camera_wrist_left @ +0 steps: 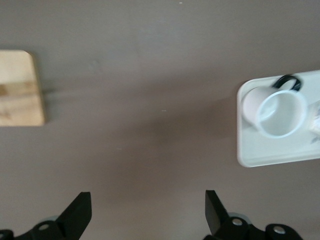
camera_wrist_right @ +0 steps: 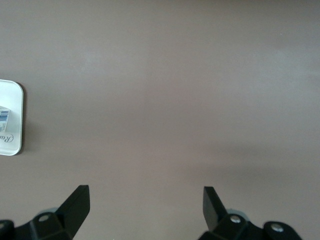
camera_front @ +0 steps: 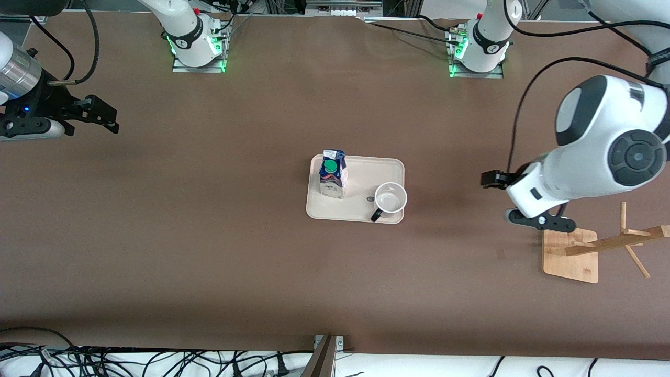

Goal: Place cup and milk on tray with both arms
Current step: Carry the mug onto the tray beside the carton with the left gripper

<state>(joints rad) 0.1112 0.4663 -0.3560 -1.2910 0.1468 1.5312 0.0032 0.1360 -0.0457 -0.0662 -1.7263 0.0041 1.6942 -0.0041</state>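
Both my grippers hang open over bare desk (camera_front: 209, 251): left gripper (camera_wrist_left: 148, 212), right gripper (camera_wrist_right: 146, 207). Milk (camera_front: 333, 174) and cup (camera_front: 390, 200) stand on the tray (camera_front: 366, 175).

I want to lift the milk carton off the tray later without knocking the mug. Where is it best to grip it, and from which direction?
Probably grip the milk carton on its flat side walls, below the slanted top with the green cap, coming from above. It stands upright on the tray, and the cup stands apart from it, toward the left arm's end, so an open gripper should fit around it.
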